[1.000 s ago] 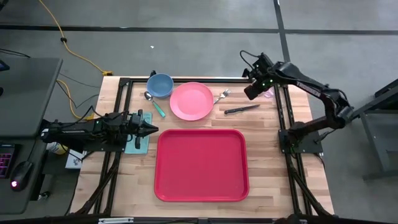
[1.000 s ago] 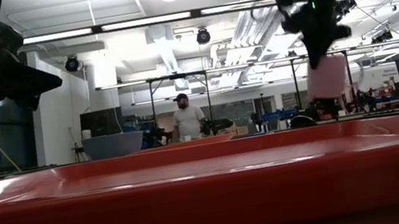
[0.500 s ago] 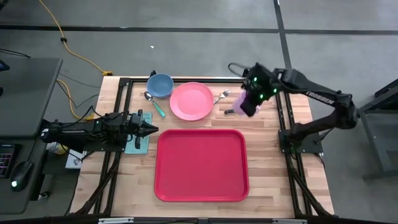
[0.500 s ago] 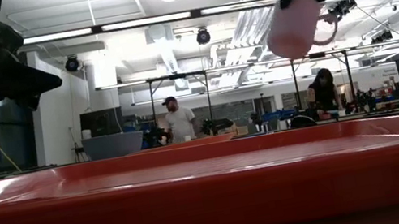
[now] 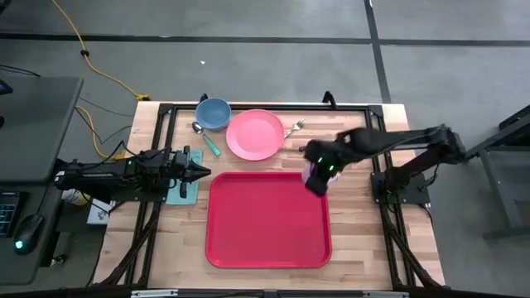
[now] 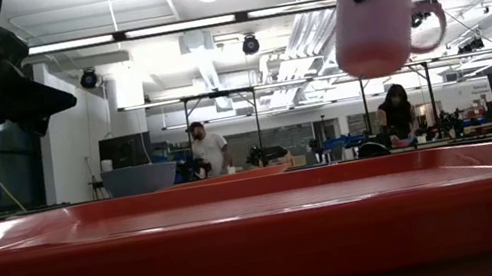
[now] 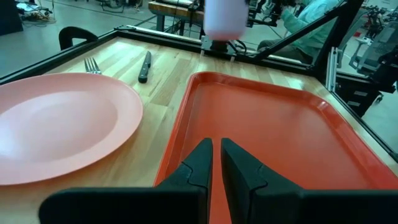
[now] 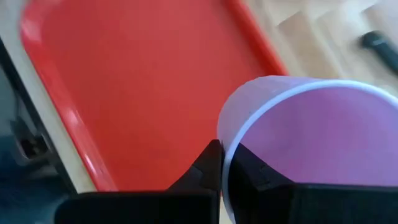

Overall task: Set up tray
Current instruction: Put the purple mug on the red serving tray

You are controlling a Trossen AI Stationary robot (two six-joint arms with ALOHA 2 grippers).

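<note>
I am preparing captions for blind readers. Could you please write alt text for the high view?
Seen from above, the right gripper holds a pink mug over the far right corner of an empty red tray on a wooden table. Behind the tray lie a pink plate, blue bowl, spoon and fork; the left gripper waits left of the tray.
</note>
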